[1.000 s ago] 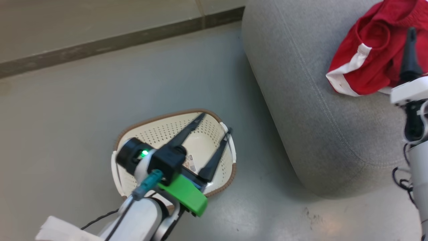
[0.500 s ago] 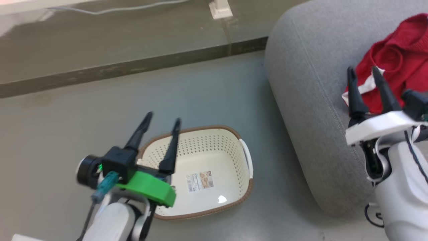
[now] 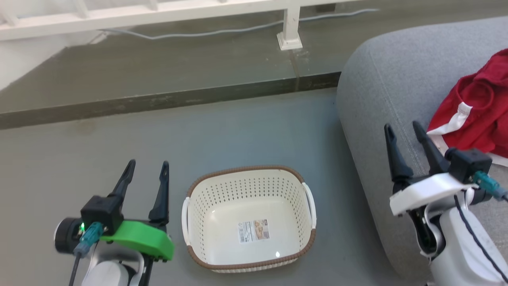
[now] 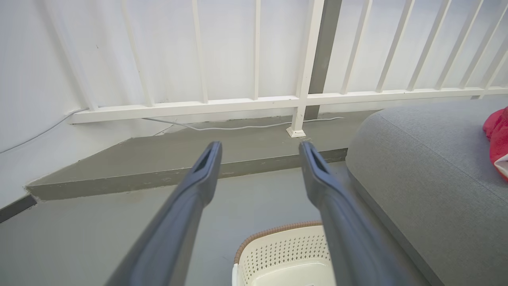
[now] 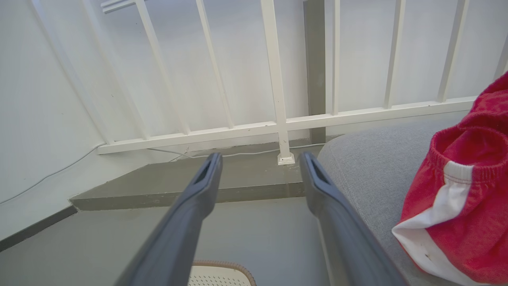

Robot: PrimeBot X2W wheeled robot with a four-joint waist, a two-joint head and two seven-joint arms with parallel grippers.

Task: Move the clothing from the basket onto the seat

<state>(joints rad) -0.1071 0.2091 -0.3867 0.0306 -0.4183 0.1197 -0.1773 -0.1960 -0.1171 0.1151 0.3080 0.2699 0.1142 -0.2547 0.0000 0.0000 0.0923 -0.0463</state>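
Observation:
The cream basket (image 3: 222, 246) stands on the floor with nothing in it but its small label (image 3: 254, 230); its rim shows low in the left wrist view (image 4: 278, 232). Red clothing (image 3: 476, 115) with white trim lies on the grey seat (image 3: 381, 91) at the right, also seen in the right wrist view (image 5: 468, 206). My left gripper (image 3: 147, 164) is open, left of the basket and above the floor. My right gripper (image 3: 401, 127) is open over the seat's left edge, just left of the clothing, holding nothing.
A white railing (image 3: 158, 12) with a post (image 3: 289, 28) runs along the back, above a raised step (image 3: 158, 99) in the floor. A pale cable (image 3: 238, 29) lies on that step. Grey floor (image 3: 79, 167) surrounds the basket.
The head camera has tilted up, bringing the railing into view. My left gripper has come out of the basket to its left side. My right gripper has drawn back from the clothing.

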